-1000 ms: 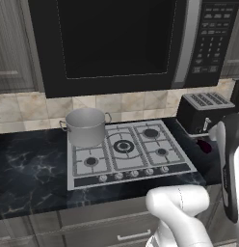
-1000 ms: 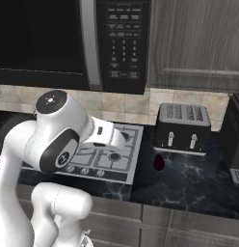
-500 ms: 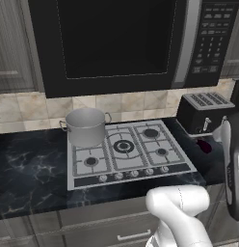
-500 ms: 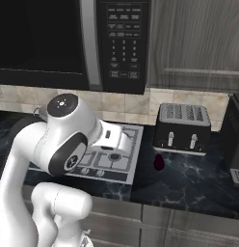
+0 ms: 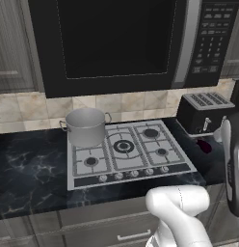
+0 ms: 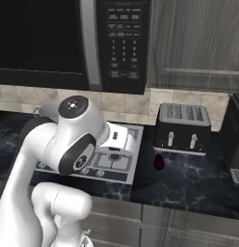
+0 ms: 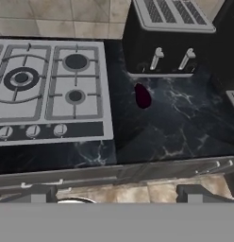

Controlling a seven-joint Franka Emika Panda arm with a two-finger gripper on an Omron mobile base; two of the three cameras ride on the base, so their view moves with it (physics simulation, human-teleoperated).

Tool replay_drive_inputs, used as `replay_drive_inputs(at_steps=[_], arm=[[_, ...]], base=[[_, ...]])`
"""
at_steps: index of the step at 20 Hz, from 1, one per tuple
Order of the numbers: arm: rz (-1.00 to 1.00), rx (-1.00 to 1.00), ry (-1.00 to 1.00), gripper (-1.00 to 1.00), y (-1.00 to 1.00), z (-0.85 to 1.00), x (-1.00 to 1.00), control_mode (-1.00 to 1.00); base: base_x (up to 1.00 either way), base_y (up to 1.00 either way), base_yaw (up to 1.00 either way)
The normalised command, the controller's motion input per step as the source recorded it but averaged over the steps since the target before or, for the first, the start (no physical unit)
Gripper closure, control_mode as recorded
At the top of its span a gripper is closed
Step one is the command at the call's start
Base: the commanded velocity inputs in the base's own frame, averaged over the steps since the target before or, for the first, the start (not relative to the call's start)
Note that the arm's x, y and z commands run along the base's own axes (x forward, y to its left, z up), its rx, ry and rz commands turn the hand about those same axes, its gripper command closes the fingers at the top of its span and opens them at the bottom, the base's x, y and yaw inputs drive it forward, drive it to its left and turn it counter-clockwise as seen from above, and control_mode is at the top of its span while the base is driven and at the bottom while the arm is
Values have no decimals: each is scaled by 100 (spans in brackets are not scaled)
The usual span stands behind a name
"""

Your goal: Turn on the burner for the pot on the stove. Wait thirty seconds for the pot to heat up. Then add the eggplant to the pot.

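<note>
Spanning the wall above everything is the black microwave (image 5: 121, 43), and under it the stove (image 5: 128, 153) lies flat in the dark marble counter (image 5: 30, 178) with its 5 burners and a near row of knobs (image 5: 133, 173). The pot (image 5: 86, 126) stands on the far left burner, so the knob for that burner is likely the first thing to reach. Right of the stove sits the black toaster (image 6: 182, 127), and just in front of it, on the counter, lies the small eggplant (image 7: 143, 96) (well apart from the pot, waiting for the last step). The gripper (image 7: 116, 194) hangs high over the counter's near edge with its jaws spread wide and nothing between them. Compared with 1 second ago, the arm's elbow sits lower in the right base view; pot and eggplant have not moved.
</note>
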Motion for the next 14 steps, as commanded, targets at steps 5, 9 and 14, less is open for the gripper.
replay_drive_inputs(at_steps=[5,9,14], arm=[[0,0,0,-100,-7,-17,24,-100],[0,0,0,-100,-10,-16,19,-100],[0,0,0,-100,-12,-14,17,-100]], base=[[0,0,0],[0,0,0],[0,0,0]])
